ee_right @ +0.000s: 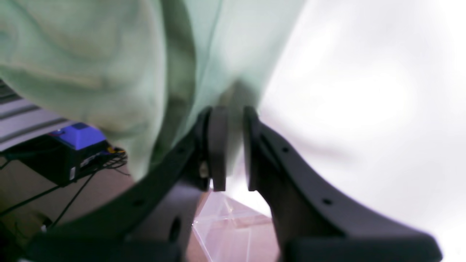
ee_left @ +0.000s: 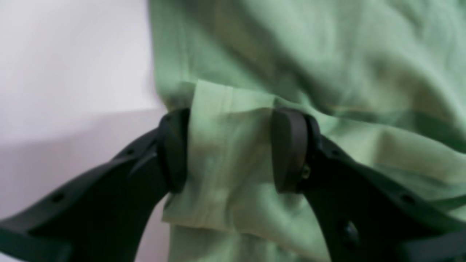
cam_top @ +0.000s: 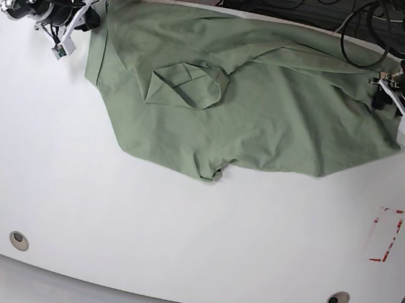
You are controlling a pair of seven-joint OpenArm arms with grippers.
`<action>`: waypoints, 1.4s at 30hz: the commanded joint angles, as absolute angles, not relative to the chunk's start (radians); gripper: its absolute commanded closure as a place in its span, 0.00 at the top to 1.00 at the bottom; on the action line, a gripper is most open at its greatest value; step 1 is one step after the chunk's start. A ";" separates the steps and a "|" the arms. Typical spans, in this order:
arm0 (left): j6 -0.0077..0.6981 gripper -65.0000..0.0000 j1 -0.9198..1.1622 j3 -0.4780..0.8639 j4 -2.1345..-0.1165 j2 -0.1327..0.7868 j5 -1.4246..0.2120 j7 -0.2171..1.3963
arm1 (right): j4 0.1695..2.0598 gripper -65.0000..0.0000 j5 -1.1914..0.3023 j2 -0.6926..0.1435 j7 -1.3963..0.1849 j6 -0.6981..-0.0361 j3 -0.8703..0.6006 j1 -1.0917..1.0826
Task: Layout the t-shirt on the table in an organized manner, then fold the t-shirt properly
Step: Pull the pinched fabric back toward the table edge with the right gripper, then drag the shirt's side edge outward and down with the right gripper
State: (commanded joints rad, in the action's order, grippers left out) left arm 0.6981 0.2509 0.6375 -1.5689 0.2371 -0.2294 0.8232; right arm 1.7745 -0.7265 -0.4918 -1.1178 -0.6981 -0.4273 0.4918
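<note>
The sage-green t-shirt (cam_top: 268,108) lies spread across the far half of the white table (cam_top: 177,230), with one sleeve (cam_top: 185,86) folded onto its body. My right gripper (cam_top: 81,20) is at the shirt's far-left corner. In the right wrist view its jaws (ee_right: 235,145) stand nearly closed, and the cloth (ee_right: 91,54) narrows down into the fingertips. My left gripper (cam_top: 394,98) is at the shirt's right edge. In the left wrist view its fingers (ee_left: 233,149) stand wide apart with a flat hemmed flap (ee_left: 229,145) lying between them.
A red tape rectangle (cam_top: 385,235) marks the table near its right edge. Two grey grommet holes (cam_top: 19,239) (cam_top: 338,298) sit near the front. Cables and a blue-topped box (ee_right: 76,136) lie on the floor beyond the far-left table edge.
</note>
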 joint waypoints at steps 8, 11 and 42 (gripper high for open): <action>0.698 0.49 0.251 0.644 -1.670 0.239 -0.231 0.897 | 1.910 0.63 -0.731 -0.486 -1.119 -0.698 -0.433 0.493; 0.698 0.49 0.251 0.682 -1.730 0.239 -0.231 0.905 | 1.946 0.64 -0.731 -0.486 -1.119 -0.698 -0.435 0.481; 0.698 0.49 -0.024 0.845 -1.816 0.237 -0.222 0.905 | 1.142 0.65 -0.725 -0.410 -1.004 -0.698 -0.282 -0.346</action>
